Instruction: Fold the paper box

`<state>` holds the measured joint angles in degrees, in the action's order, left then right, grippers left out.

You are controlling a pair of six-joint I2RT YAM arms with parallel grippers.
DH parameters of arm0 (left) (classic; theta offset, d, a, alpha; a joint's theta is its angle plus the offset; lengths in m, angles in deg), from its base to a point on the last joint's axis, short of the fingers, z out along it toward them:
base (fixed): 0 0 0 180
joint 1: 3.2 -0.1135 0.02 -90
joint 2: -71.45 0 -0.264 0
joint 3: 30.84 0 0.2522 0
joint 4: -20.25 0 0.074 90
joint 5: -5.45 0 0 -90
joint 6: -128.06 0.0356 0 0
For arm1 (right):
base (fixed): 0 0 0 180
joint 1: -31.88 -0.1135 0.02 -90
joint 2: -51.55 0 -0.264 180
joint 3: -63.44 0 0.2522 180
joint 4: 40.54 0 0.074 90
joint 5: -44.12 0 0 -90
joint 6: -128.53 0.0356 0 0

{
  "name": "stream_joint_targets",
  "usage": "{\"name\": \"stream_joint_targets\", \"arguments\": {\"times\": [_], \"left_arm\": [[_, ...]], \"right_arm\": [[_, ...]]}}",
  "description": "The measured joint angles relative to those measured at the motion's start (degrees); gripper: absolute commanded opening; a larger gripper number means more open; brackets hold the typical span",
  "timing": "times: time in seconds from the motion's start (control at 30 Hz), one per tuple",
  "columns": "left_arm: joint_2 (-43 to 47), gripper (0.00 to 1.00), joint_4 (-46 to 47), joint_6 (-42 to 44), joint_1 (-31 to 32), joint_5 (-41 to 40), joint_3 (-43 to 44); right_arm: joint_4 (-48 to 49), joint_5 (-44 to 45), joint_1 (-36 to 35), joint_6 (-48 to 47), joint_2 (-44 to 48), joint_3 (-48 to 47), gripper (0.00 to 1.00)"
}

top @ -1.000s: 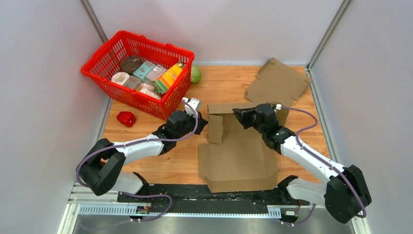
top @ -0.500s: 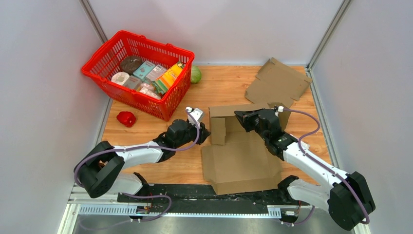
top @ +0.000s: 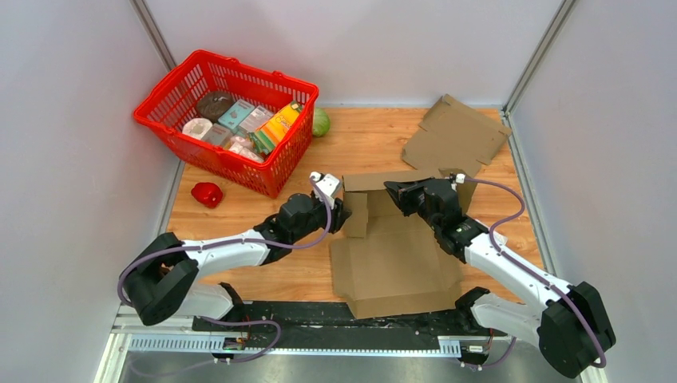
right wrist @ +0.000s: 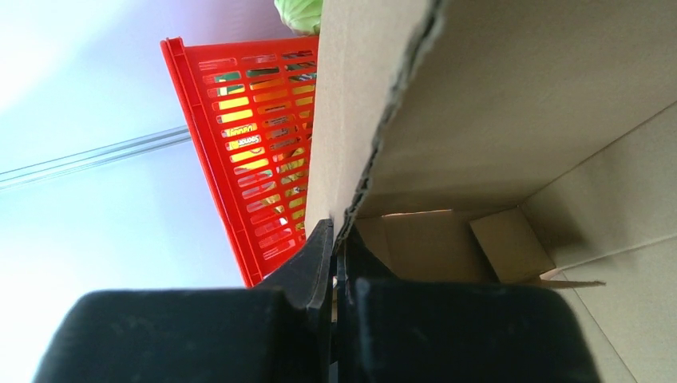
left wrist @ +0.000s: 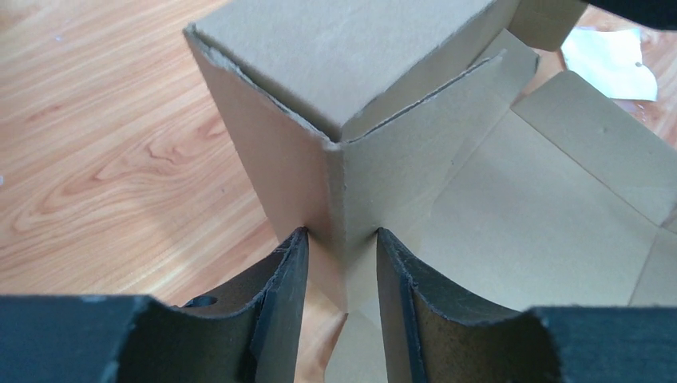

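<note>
The brown paper box (top: 395,263) lies mostly flat at the table's middle, with its far wall and left side flap raised. My left gripper (top: 339,211) is at the box's raised far-left corner. In the left wrist view the gripper (left wrist: 342,235) has its fingers part open on either side of that folded corner (left wrist: 343,159). My right gripper (top: 391,190) is shut on the top edge of the raised far wall (top: 375,180). In the right wrist view the gripper (right wrist: 337,231) pinches the wall's torn edge (right wrist: 383,136), with the box's inside to the right.
A red basket (top: 227,120) full of groceries stands at the back left and also shows in the right wrist view (right wrist: 239,152). A green cabbage (top: 321,122) sits beside it and a red pepper (top: 207,194) in front. A second flat cardboard sheet (top: 455,136) lies at the back right.
The box has shifted a little toward the near right. My left gripper followed to the right, onto the corner flap. The right gripper kept its hold.
</note>
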<state>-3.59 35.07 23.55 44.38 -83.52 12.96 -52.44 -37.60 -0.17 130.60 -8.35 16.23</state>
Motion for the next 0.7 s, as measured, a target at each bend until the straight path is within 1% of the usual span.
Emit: {"name": "stream_joint_targets", "arguments": {"times": [0.07, 0.1, 0.2, 0.3, 0.4, 0.47, 0.6, 0.7], "left_arm": [[-1.0, 0.39, -0.9, 0.7, 1.4, -3.0, 1.7], [-1.6, 0.36, -1.2, 1.2, 2.4, -5.1, 2.4], [-2.4, 0.3, -1.3, 2.1, 4.6, -10.7, 3.0], [-3.2, 0.26, -0.4, 3.1, 6.8, -16.5, 3.0], [-4.3, 0.25, 0.7, 3.6, 8.0, -20.9, 3.1], [-4.9, 0.25, 1.4, 4.0, 8.8, -23.8, 3.1], [-5.9, 0.39, 2.2, 5.1, 9.7, -27.0, 3.3], [-6.5, 0.39, 2.1, 5.5, 9.7, -28.9, 3.7]], "right_arm": [[0.0, 0.0, 0.0, 0.1, 0.0, 0.0, 0.01], [0.0, 0.0, 0.0, 0.2, 0.0, 0.0, 0.01], [-0.6, 0.2, 0.0, 0.9, 0.2, 0.0, 0.01], [-2.5, 0.3, 0.0, 1.4, 0.8, -0.8, 0.0], [-4.4, 0.3, 0.0, 2.2, 0.9, -1.8, 0.0], [-5.1, 0.2, 0.0, 3.3, 0.9, -2.1, 0.0], [-6.0, 0.2, 0.0, 4.8, 0.6, -2.6, 0.0], [-6.4, -0.4, -0.3, 5.5, 0.3, -3.1, 0.0]]}}
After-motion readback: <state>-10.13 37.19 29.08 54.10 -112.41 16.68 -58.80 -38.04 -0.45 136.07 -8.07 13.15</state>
